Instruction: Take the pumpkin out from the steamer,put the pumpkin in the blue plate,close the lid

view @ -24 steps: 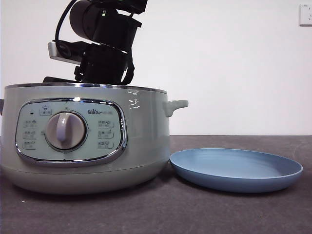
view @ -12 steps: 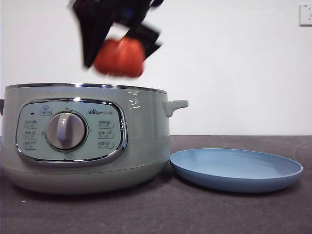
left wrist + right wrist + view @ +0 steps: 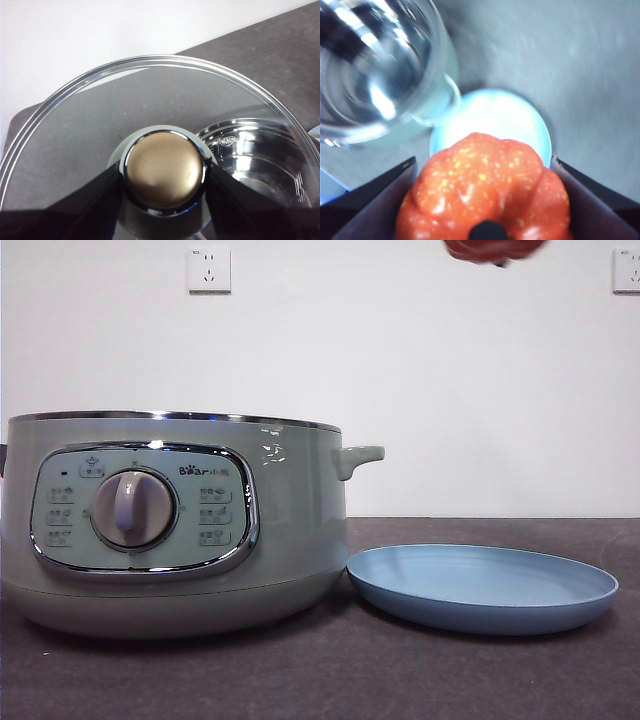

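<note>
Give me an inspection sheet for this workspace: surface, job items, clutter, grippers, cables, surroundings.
Surface: dark grey table, matte.
Steamer: stands open, no lid on it; shiny inner pot shows in the left wrist view.
Blue plate: beside the steamer, nothing on it.
Pumpkin: held high in the air, above the plate.
Lid: held off the steamer by its knob.
Clutter: nothing seen.
Grippers: left gripper shut on the lid's knob; right gripper shut on the pumpkin.
Cables: nothing seen.
Surroundings: white wall with two sockets.
</note>
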